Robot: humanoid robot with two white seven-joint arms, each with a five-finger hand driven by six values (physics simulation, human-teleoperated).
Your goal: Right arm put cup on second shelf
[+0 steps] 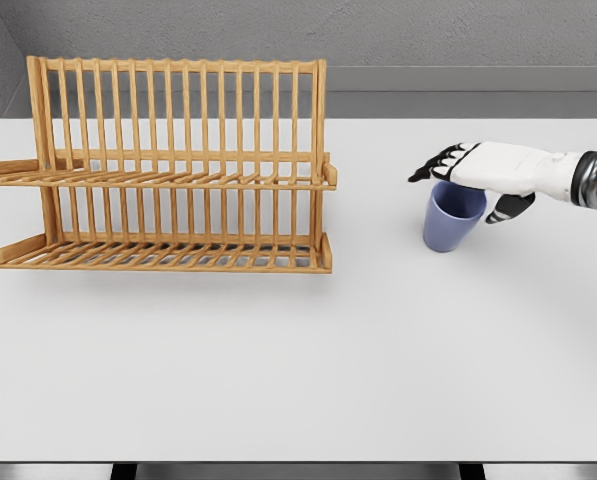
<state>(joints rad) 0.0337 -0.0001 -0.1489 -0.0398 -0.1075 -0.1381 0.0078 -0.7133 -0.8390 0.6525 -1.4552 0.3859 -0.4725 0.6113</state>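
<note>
My right hand (475, 172) hovers right over the mouth of the blue cup (454, 216), fingers spread and stretched leftward, thumb dropped beside the cup's right wall, nothing gripped yet as far as I can judge. The cup stands upright on the white bench (308, 350), its long axis vertical, directly beneath my palm, so the closing move is downward and inward around the rim. The wooden rack (178, 165) sits well apart to the left, its upper shelf (158, 179) a slatted ledge above the lower one. The open bench between cup and rack holds no obstacle; the rack's right end post is what I'd have to clear.
</note>
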